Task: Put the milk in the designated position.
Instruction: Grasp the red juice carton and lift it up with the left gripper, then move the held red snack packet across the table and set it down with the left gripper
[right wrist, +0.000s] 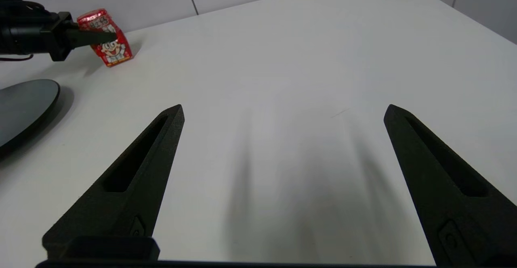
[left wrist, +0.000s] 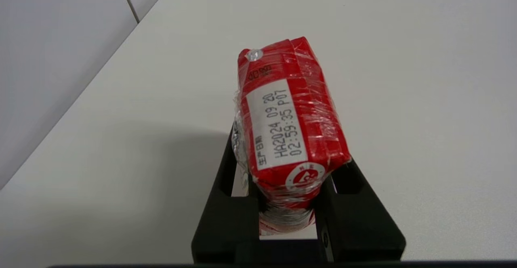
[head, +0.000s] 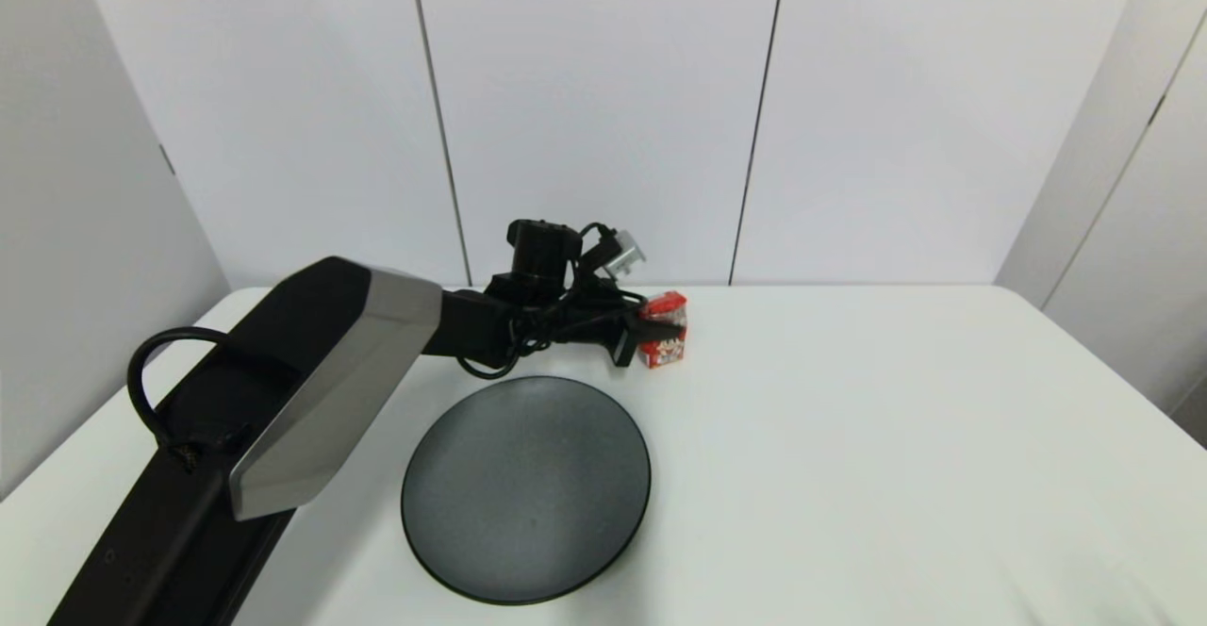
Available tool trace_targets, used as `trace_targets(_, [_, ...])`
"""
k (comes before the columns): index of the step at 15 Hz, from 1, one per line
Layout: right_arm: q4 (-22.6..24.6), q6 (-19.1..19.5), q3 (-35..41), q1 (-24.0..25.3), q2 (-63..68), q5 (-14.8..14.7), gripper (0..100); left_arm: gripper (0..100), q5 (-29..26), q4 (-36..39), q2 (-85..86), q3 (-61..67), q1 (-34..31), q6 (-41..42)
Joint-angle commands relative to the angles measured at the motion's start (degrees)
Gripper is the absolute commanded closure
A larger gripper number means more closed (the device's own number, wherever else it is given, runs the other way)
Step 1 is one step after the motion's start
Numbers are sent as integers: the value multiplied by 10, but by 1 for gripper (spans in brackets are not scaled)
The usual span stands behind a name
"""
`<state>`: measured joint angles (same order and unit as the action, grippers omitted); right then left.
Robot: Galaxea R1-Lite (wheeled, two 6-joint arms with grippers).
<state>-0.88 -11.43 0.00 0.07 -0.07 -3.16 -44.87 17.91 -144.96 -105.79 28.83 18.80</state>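
The milk (head: 666,328) is a small red carton with a white cartoon face, held just beyond the far rim of the dark plate (head: 424,522). My left gripper (head: 645,330) is shut on it, one black finger on each side. In the left wrist view the milk (left wrist: 288,114) shows its date label between the fingers (left wrist: 226,203). The right wrist view shows the milk (right wrist: 108,38) tilted, low over the table; I cannot tell if it touches. My right gripper (right wrist: 284,107) hangs open over bare tabletop, far from the milk. No mark shows the designated position on the white table.
The round dark grey plate (right wrist: 24,106) lies at the table's near middle, under my left forearm's side. White wall panels stand right behind the table's far edge. Bare white tabletop (head: 896,437) stretches to the right of the plate and the milk.
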Motion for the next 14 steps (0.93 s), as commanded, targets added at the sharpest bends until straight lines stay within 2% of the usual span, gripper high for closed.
trace_targets(1, [0, -1, 1, 0, 1, 0, 0, 100, -2, -4, 19, 1, 0, 0])
trace_targets(7, [0, -1, 1, 0, 1, 0, 0, 100, 8, -109, 157, 41, 0, 10])
trace_targets(8, [-1, -1, 1, 0, 1, 0, 0, 100, 29, -118, 187, 65, -1, 10])
trace_targets(11, [0, -1, 0, 0, 1, -1, 0, 100, 137, -115, 319, 213, -18, 4])
trace_targets(14, [0, -1, 1, 0, 1, 0, 0, 100, 174, -111, 425, 321, -57, 1])
